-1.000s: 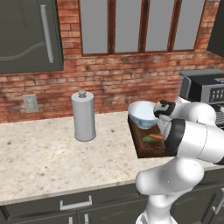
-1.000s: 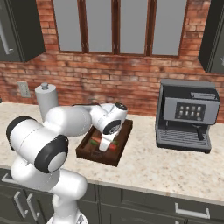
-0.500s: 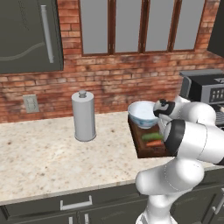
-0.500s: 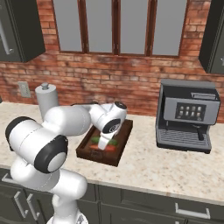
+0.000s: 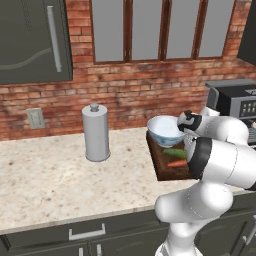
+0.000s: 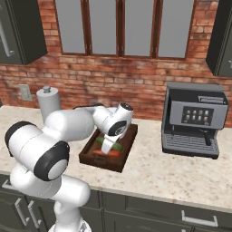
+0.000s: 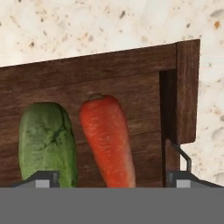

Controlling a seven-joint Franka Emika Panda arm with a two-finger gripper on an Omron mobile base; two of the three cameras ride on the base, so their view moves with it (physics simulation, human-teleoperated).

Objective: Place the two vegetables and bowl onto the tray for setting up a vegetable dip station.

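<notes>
The dark brown wooden tray [image 5: 162,171] [image 6: 105,161] [image 7: 131,65] lies on the speckled counter. On its floor the green cucumber [image 7: 46,140] [image 5: 175,152] [image 6: 116,146] and the orange-red carrot [image 7: 107,140] [image 5: 176,163] [image 6: 108,153] lie side by side. The blue-patterned bowl [image 5: 165,131] sits at the tray's far end. My gripper [image 7: 109,179] [image 6: 107,147] hovers just above the vegetables, open. Its tips stand wide, with the carrot lying loose between them and the cucumber by the left tip.
A tall grey canister [image 5: 96,132] [image 6: 49,103] stands on the counter left of the tray. A coffee machine [image 6: 195,120] [image 5: 235,100] sits to the right. Brick wall and windows lie behind; the counter's front edge runs close to the tray.
The jaws have spread wider above the tray. The arm has barely moved, and the carrot and cucumber stay on the tray.
</notes>
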